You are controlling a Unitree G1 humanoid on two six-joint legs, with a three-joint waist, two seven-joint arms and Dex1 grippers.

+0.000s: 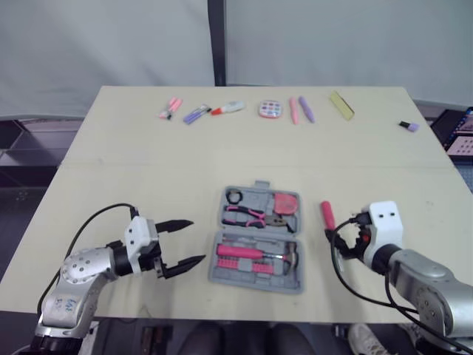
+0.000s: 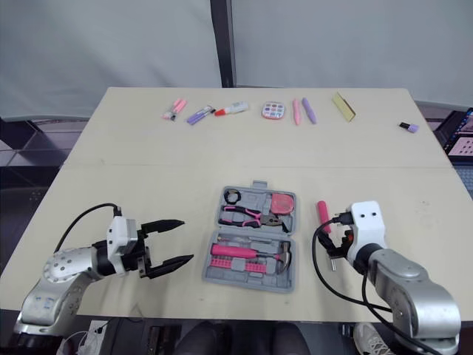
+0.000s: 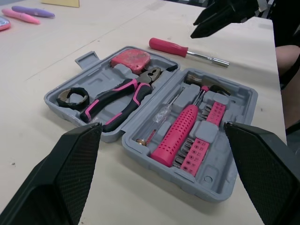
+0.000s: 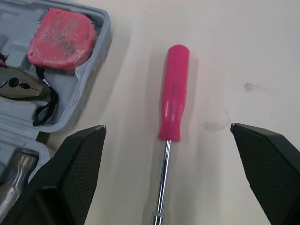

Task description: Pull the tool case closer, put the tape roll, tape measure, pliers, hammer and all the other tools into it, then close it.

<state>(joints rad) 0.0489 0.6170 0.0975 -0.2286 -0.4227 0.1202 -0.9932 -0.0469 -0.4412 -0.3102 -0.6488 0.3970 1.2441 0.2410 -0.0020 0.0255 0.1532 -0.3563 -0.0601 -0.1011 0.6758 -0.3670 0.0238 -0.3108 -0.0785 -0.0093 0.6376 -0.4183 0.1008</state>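
The tool case point(image 1: 251, 197) is lying open and flat on the tabletop point(image 1: 148, 170), near the edge closest to me, between my two arms. In its far half the tape roll point(image 1: 234, 197) is sitting at my left, the pliers point(image 1: 247, 215) are lying across the middle, and the tape measure point(image 1: 285, 203) is resting at my right. In the near half the pink-handled hammer is lying beside a pink strip of bits.

A pink screwdriver point(image 1: 327, 215) is lying on the tabletop just to the right of the case. I am holding my right pincer point(image 4: 167, 129) over it with the fingers spread wide, one on each side of it. My left pincer point(image 1: 196, 240) is hovering left of the case, also spread open and gripping nothing.

Pens point(image 1: 294, 109) and a yellow pad point(image 1: 341, 104) are lying along the far edge.
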